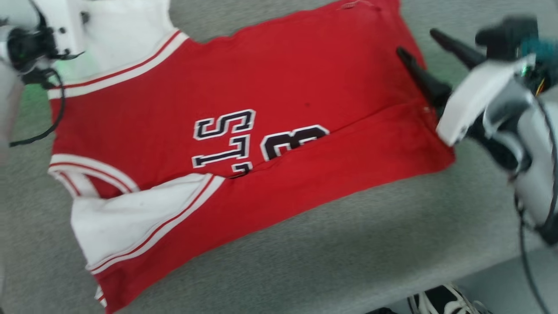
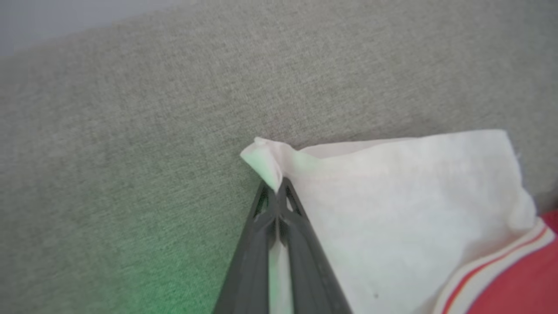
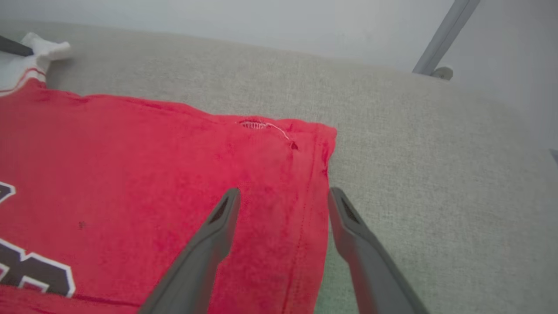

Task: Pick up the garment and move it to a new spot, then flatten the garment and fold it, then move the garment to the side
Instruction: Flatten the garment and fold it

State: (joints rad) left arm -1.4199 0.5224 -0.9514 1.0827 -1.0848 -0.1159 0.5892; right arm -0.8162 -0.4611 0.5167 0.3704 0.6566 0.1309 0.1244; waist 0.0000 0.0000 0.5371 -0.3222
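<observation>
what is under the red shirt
A grey woven surface shows all around the garment, so it lies on that. Anything else beneath the cloth is covered.

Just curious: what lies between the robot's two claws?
The garment: in the right wrist view it stretches from the left gripper, shut on its white corner, to the open right gripper over its hem.

White arm casings (image 1: pixel 475 98), black cables (image 1: pixel 58 117), long dark fingers (image 3: pixel 205 253)

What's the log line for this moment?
left gripper: jaws shut on garment sleeve corner | right gripper: jaws open over red edge | garment: on grey fabric surface
</observation>
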